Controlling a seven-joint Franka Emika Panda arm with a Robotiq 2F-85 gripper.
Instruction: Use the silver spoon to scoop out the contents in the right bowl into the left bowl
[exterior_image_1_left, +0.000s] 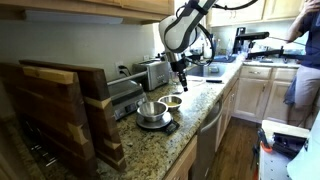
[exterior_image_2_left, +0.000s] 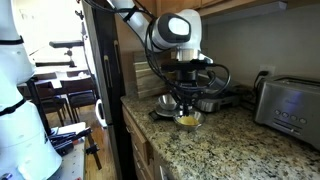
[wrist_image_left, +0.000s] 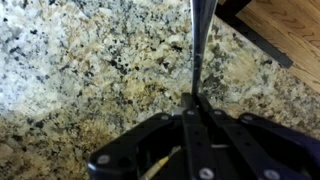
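My gripper (wrist_image_left: 193, 100) is shut on the thin handle of the silver spoon (wrist_image_left: 198, 40), which runs straight out from the fingertips over the granite counter. In both exterior views the gripper (exterior_image_1_left: 181, 78) (exterior_image_2_left: 186, 98) hangs over the counter beside the right bowl (exterior_image_1_left: 172, 101) (exterior_image_2_left: 187, 121), the smaller shallow one. Its inside shows the yellowish contents (exterior_image_2_left: 187, 122). The left bowl (exterior_image_1_left: 151, 109) (exterior_image_2_left: 165, 103), larger and shiny, stands right beside it on a dark flat base. The spoon's scoop end is out of frame in the wrist view and too small to make out in the exterior views.
A toaster (exterior_image_2_left: 291, 98) (exterior_image_1_left: 153, 72) stands at the back of the granite counter (wrist_image_left: 70, 70). Wooden cutting boards (exterior_image_1_left: 60, 110) lean up nearby. A person (exterior_image_1_left: 303, 60) stands at the far counter. The counter edge drops to a wooden floor (wrist_image_left: 290, 25).
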